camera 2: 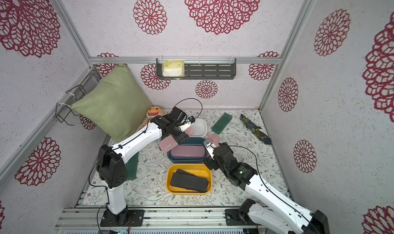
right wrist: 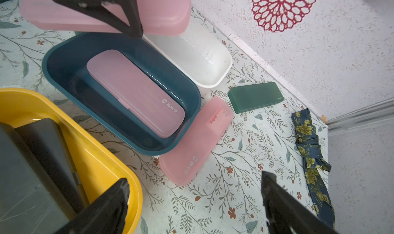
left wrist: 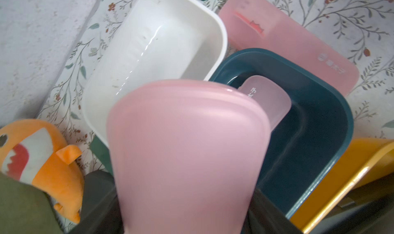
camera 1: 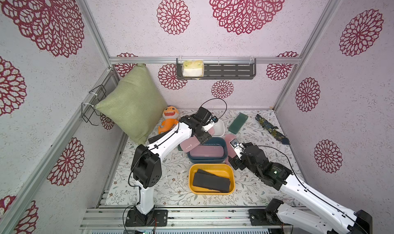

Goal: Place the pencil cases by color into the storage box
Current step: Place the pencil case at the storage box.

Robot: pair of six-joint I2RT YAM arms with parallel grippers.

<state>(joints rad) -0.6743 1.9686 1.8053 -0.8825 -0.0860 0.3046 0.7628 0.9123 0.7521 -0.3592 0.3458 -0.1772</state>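
Your left end effector (camera 1: 201,139) is clamped on a pale pink flat plastic pencil case (left wrist: 185,158), held tilted over the dark teal plastic bin (right wrist: 64,49), where a second pink case (right wrist: 136,92) lies. Your right end effector (right wrist: 195,179) has its jaws apart and empty, near a third pink case (right wrist: 196,141) on the table (right wrist: 245,179), just beside that bin.

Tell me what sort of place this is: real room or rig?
Looks like a lab test cell dressed as a home: aluminium frame holding wallpapered panels, a left arm and right arm bolted to rails, plus a cushion and plush as props.
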